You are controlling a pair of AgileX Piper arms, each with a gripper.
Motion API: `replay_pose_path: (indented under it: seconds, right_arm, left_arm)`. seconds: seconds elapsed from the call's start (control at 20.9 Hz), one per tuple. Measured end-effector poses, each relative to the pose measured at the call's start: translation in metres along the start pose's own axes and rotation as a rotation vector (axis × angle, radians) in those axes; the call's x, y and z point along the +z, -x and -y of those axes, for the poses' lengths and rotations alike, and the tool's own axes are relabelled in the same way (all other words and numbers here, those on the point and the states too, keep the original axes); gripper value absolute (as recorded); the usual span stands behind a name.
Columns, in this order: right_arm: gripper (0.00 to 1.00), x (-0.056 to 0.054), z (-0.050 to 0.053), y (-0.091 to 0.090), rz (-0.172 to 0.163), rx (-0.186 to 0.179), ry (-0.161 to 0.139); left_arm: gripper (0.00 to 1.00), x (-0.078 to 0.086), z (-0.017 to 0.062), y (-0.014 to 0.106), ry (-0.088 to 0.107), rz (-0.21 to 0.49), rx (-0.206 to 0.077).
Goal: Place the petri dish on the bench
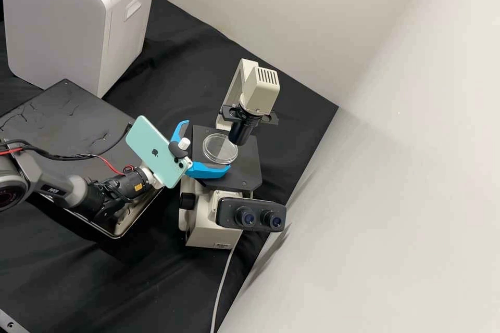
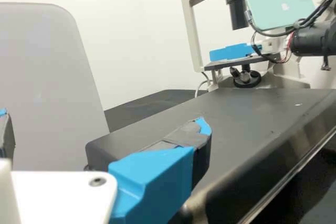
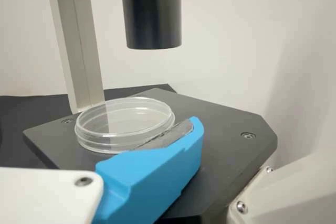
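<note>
The clear petri dish [image 1: 220, 148] [image 3: 125, 121] lies on the black stage [image 1: 245, 166] of the microscope, under the dark objective tube [image 3: 151, 9]. My right gripper [image 1: 207, 146] stands open at the stage's left side, its blue fingers either side of the dish's left part. One finger [image 3: 152, 177] lies along the dish's near rim, close to it; whether it touches I cannot tell. My left gripper [image 2: 102, 125] is open and holds nothing, low over a dark flat plate [image 2: 252, 119], far from the microscope [image 2: 236, 30].
A white box-shaped appliance [image 1: 78, 15] stands at the bench's back left, with the dark plate [image 1: 62, 114] in front of it. The microscope's eyepieces [image 1: 252, 216] face the bench's right edge beside a white wall. A mint phone [image 1: 156, 152] rides on the right arm's wrist.
</note>
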Motion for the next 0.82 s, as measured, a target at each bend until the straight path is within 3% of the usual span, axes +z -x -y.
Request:
replay_pose_path:
  seconds: [0.48, 0.82]
  right_arm:
    - [1.00, 0.001, 0.000, -0.014, 0.008, -0.003, 0.002]
    - [1.00, 0.005, -0.008, -0.017, 0.030, 0.010, 0.008]
  left_arm:
    - [1.00, 0.000, 0.0016, 0.000, -0.001, 0.000, -0.009]
    - [1.00, -0.003, 0.0016, -0.001, -0.002, -0.017, -0.009]
